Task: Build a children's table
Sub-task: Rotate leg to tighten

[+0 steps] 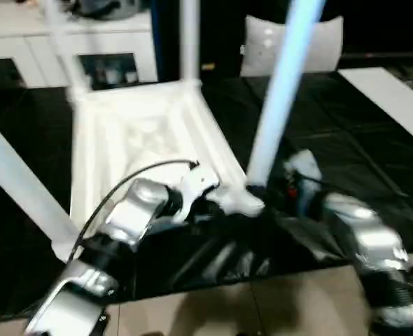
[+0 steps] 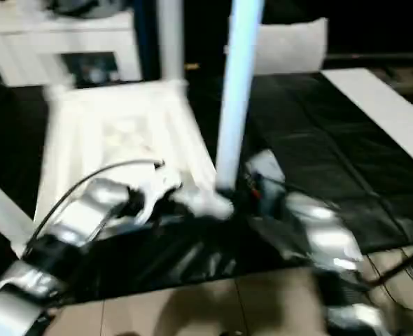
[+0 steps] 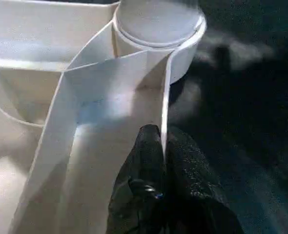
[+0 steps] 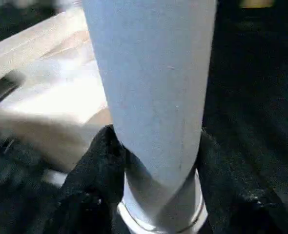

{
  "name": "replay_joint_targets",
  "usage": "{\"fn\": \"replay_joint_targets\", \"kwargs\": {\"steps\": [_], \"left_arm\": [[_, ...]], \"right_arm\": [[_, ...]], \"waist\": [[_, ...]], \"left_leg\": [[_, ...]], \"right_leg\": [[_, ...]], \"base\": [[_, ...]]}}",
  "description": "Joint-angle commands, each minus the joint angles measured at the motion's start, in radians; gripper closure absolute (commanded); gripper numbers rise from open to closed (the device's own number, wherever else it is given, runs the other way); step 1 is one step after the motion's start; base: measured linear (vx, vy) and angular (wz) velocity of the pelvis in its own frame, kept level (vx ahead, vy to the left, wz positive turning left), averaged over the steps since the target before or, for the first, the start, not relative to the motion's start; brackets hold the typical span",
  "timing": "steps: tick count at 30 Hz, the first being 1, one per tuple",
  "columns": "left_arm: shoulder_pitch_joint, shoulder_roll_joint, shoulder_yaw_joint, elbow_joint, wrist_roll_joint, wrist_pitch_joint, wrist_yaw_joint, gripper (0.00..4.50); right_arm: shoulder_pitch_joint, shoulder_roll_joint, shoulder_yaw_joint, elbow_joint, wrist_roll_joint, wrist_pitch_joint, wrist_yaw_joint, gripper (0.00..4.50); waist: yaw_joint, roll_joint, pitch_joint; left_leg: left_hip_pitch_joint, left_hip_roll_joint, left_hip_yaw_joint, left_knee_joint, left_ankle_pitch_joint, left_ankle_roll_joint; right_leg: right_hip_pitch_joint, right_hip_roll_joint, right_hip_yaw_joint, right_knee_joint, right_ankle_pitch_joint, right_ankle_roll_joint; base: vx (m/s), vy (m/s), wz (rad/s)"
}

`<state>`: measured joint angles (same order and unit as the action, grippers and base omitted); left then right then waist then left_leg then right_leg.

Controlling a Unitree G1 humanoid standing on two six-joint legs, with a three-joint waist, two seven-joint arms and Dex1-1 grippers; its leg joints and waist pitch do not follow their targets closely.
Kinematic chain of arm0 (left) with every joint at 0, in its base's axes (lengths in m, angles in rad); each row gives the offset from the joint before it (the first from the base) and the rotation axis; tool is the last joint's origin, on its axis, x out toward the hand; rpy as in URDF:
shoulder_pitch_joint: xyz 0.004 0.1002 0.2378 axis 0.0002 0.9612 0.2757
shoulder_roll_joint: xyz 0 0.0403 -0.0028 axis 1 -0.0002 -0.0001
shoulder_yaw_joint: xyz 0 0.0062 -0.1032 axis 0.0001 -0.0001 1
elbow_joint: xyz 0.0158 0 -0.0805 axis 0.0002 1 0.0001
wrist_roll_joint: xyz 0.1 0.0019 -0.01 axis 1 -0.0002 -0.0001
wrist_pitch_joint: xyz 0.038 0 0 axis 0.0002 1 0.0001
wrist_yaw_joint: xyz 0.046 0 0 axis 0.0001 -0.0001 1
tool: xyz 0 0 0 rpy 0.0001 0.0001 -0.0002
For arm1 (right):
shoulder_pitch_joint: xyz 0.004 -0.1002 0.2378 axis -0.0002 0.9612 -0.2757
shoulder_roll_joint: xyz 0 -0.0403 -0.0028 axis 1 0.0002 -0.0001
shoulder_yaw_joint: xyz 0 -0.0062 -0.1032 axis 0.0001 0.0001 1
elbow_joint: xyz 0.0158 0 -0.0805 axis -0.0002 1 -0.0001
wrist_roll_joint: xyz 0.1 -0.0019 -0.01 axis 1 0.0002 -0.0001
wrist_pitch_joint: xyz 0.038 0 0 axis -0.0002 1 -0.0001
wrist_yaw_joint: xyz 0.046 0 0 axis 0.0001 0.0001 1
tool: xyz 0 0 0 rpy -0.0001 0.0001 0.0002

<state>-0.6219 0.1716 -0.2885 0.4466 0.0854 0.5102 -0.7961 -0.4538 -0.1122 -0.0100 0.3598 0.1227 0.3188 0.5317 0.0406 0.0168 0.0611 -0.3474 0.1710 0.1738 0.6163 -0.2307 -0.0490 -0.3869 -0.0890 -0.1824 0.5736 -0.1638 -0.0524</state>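
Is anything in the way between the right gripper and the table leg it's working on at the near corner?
Nothing visible. The right gripper already has its fingers on either side of the leg, just above the corner socket. The left gripper is shut on the table top's rim beside that socket.

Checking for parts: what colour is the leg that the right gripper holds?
White, bluish in this light; the leg shows best in the right wrist view.

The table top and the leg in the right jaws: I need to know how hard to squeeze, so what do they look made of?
Table top: apparently white moulded plastic, semi-gloss, judging by its thin ribs and walls. Leg: smooth white tube, probably plastic too, though its matte skin leaves that open.
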Motion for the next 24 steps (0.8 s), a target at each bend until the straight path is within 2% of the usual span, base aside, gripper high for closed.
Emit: {"fn": "replay_joint_targets", "kwargs": {"steps": [1, 2, 4, 5, 6, 9, 11, 14, 17, 19, 22, 24], "left_arm": [[-0.045, -0.087, -0.021, -0.061, -0.050, -0.028, 0.001, 4.50], [-0.041, -0.088, -0.026, -0.067, -0.051, -0.029, -0.003, 4.50], [-0.036, -0.089, -0.031, -0.073, -0.050, -0.031, -0.006, 4.50], [-0.032, -0.090, -0.035, -0.077, -0.047, -0.034, -0.008, 4.50], [-0.029, -0.088, -0.039, -0.080, -0.046, -0.042, -0.012, 4.50], [-0.022, -0.084, -0.041, -0.084, -0.044, -0.048, -0.016, 4.50], [-0.022, -0.074, -0.038, -0.078, -0.042, -0.056, -0.023, 4.50], [-0.021, -0.055, -0.037, -0.072, -0.041, -0.066, -0.046, 4.50], [-0.015, -0.033, -0.041, -0.076, -0.044, -0.068, -0.075, 4.50], [-0.010, -0.016, -0.048, -0.078, -0.043, -0.081, -0.100, 4.50], [0.016, 0.057, -0.085, -0.103, -0.051, -0.116, -0.220, 4.50], [0.021, 0.072, -0.092, -0.107, -0.052, -0.124, -0.241, 4.50]], "right_arm": [[-0.029, 0.108, 0.072, 0.063, 0.008, 0.012, -0.062, 2.61], [-0.033, 0.117, 0.069, 0.068, 0.008, 0.000, -0.068, 2.06], [-0.035, 0.125, 0.068, 0.073, -0.001, -0.016, -0.080, 1.92], [-0.037, 0.132, 0.066, 0.077, -0.009, -0.033, -0.098, 1.90], [-0.035, 0.133, 0.058, 0.076, -0.009, -0.044, -0.108, 1.70], [-0.026, 0.124, 0.033, 0.065, -0.002, -0.062, -0.117, 1.47], [-0.013, 0.101, 0.016, 0.051, 0.002, -0.077, -0.098, 1.25], [0.008, 0.053, 0.013, 0.023, 0.020, -0.100, -0.032, 0.94], [0.027, 0.003, 0.024, -0.006, 0.032, -0.111, 0.044, 0.72], [0.039, -0.034, 0.026, -0.027, 0.043, -0.113, 0.099, 0.49], [0.068, -0.182, 0.045, -0.067, 0.062, -0.152, 0.314, 0.20], [0.071, -0.207, 0.046, -0.067, 0.065, -0.161, 0.350, 0.10]], "waist": [[0.012, -0.008, -0.065], [0.011, -0.005, -0.067], [0.014, -0.003, -0.072], [0.017, -0.005, -0.075], [0.022, -0.003, -0.078], [0.032, -0.004, -0.081], [0.035, -0.004, -0.078], [0.049, -0.003, -0.074], [0.056, -0.004, -0.076], [0.062, -0.005, -0.076], [0.075, -0.008, -0.077], [0.079, -0.007, -0.075]], "left_leg": [[-0.009, 0.064, -0.043, -0.078, -0.114, 0.043], [-0.009, 0.066, -0.042, -0.077, -0.093, 0.051], [-0.011, 0.071, -0.039, -0.075, -0.053, 0.071], [-0.013, 0.074, -0.039, -0.074, -0.009, 0.085], [-0.013, 0.075, -0.039, -0.070, 0.036, 0.101], [-0.014, 0.074, -0.034, -0.064, 0.098, 0.147], [-0.012, 0.076, -0.032, -0.065, 0.087, 0.158], [-0.010, 0.076, -0.028, -0.068, 0.030, 0.140], [-0.005, 0.078, -0.028, -0.069, 0.021, 0.128], [-0.008, 0.079, -0.028, -0.069, 0.024, 0.132], [-0.006, 0.078, -0.028, -0.067, 0.015, 0.142], [-0.007, 0.079, -0.026, -0.067, 0.016, 0.142]], "right_leg": [[0.057, -0.104, 0.070, -0.100, -0.428, -0.022], [0.055, -0.106, 0.076, -0.090, -0.382, -0.043], [0.057, -0.107, 0.083, -0.075, -0.296, -0.074], [0.058, -0.106, 0.087, -0.060, -0.218, -0.100], [0.058, -0.106, 0.090, -0.047, -0.141, -0.127], [0.056, -0.106, 0.094, -0.031, -0.038, -0.169], [0.054, -0.105, 0.093, -0.033, -0.046, -0.177], [0.056, -0.107, 0.095, -0.046, -0.132, -0.155], [0.054, -0.105, 0.095, -0.047, -0.151, -0.142], [0.057, -0.106, 0.097, -0.044, -0.138, -0.138], [0.056, -0.105, 0.095, -0.044, -0.145, -0.132], [0.054, -0.104, 0.097, -0.045, -0.156, -0.132]], "base": [[0.000, 0.000, 0.00], [0.000, 0.000, 0.00], [0.000, 0.000, 0.00], [0.000, 0.000, 0.00], [0.000, 0.000, 0.00], [0.000, 0.000, 0.00], [0.000, 0.000, 0.00], [0.000, 0.000, 0.00], [0.000, 0.000, 0.00], [0.000, 0.000, 0.00], [0.000, 0.000, 0.00], [0.000, 0.000, 0.00]]}}
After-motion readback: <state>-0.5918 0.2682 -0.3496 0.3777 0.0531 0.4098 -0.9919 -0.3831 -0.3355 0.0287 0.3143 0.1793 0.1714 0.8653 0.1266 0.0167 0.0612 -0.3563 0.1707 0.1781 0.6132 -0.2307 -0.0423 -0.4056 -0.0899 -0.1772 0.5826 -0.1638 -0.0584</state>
